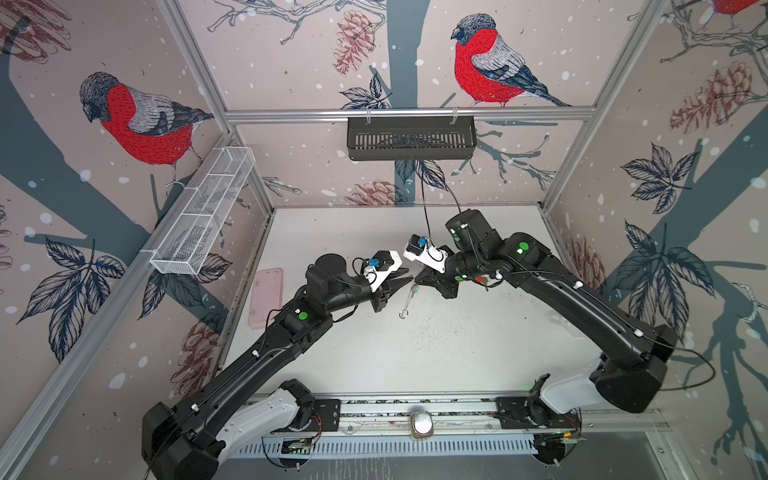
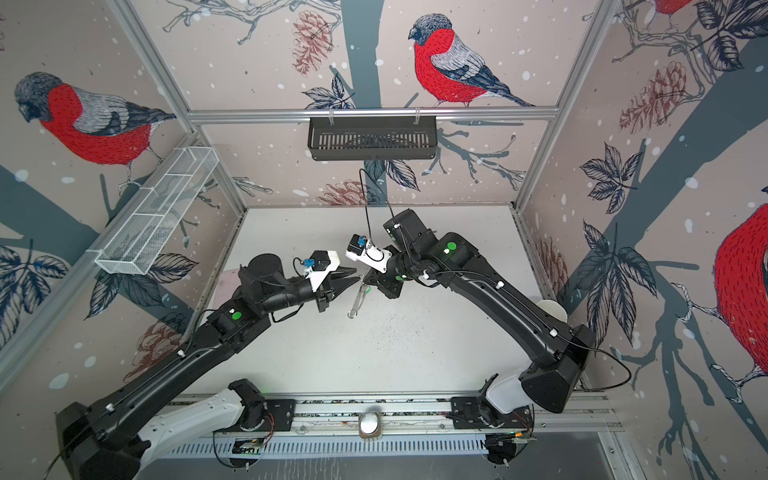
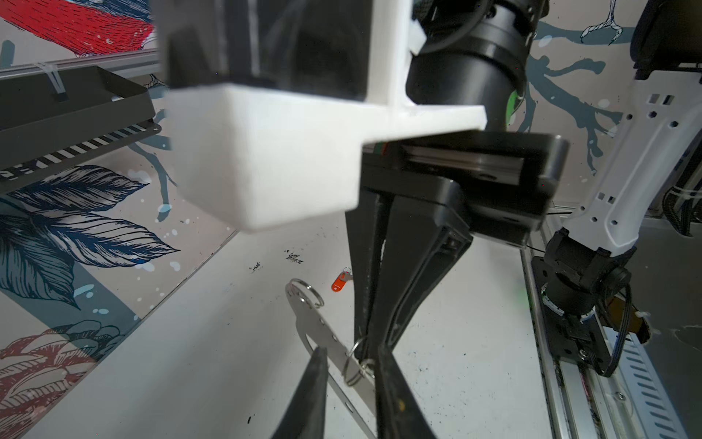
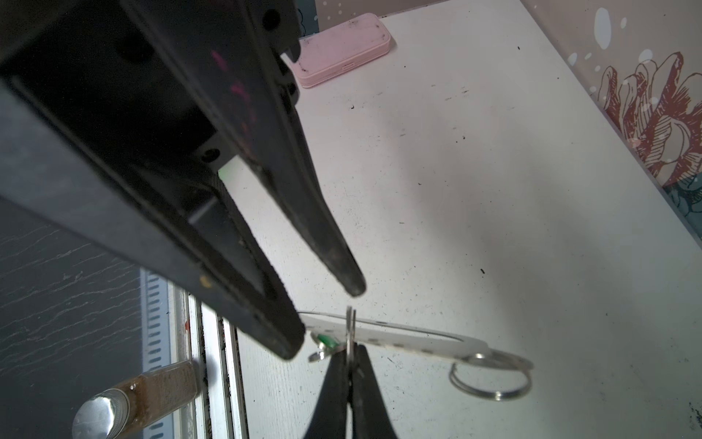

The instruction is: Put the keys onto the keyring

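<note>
Right gripper [image 4: 350, 353] pinches a small ring [image 4: 350, 323] on the keyring [image 4: 402, 338]; left gripper [image 4: 323, 318] gapes. Right wrist view shows the green tag [image 4: 326, 339], left wrist view the red-orange tag [image 3: 338, 283].

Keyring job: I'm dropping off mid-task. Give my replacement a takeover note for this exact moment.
Right end effector: shut on a small ring of the keyring, holding it off the table.
Left end effector: open, straddling the keyring near that ring.
Green-tagged key: against the keyring by that ring; threaded or not, cannot tell.
Red-orange-tagged key: loose on the table.
Done: nothing confirmed. To do: thread both keys.
</note>
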You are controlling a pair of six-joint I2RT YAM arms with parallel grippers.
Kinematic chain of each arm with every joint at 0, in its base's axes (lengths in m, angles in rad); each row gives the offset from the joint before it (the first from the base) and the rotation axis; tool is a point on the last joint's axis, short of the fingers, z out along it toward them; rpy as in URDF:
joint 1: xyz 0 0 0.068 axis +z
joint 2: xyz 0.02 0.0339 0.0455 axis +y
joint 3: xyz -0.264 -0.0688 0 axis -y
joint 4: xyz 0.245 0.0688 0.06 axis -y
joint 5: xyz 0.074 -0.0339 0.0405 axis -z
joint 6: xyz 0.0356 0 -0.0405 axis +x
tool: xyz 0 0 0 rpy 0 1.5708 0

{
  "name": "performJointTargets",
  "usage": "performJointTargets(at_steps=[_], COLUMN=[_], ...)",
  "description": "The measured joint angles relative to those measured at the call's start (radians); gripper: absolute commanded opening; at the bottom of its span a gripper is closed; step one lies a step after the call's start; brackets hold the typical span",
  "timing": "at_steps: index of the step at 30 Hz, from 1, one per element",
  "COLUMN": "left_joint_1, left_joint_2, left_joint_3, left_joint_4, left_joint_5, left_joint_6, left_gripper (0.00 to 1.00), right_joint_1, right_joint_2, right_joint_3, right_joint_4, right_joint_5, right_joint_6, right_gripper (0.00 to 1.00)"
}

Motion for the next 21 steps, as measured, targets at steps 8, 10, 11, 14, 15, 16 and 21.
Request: performJointTargets(at_steps=[8,10,11,14,15,16,21], left_joint_1=[0.0,0.0,0.0,0.0,0.0,0.0,0.001], left_joint_2=[0.047,0.06,0.065,0.079,0.082,0.084,0.098], left_joint_3=[0.033,0.042,0.045,0.055,0.058,0.061,0.069], left_joint_4=[-0.017,-0.027,-0.035,-0.047,-0.053,-0.055,-0.061], left_joint_5=[0.062,0.069,0.074,0.091,0.095,0.101,0.116], left_joint_6=[0.026,0.031,0.035,0.043,0.044,0.044,0.045], left_gripper=[0.27,0.26,0.24,0.2,0.18,0.16,0.06], right_joint_1=[0.002,0.002,0.002,0.001,0.001,0.001,0.0], right_joint_2=[-0.006,-0.012,-0.017,-0.024,-0.028,-0.03,-0.04], right_joint_3=[-0.008,-0.01,-0.012,-0.019,-0.023,-0.024,-0.031], right_joint_4=[-0.01,-0.009,-0.008,-0.009,-0.008,-0.009,-0.009], right_joint_5=[-0.007,-0.008,-0.009,-0.006,-0.006,-0.005,-0.006], right_joint_6=[-0.003,-0.004,-0.005,-0.009,-0.012,-0.015,-0.026], right_gripper=[0.0,0.0,0.0,0.0,0.0,0.0,0.0])
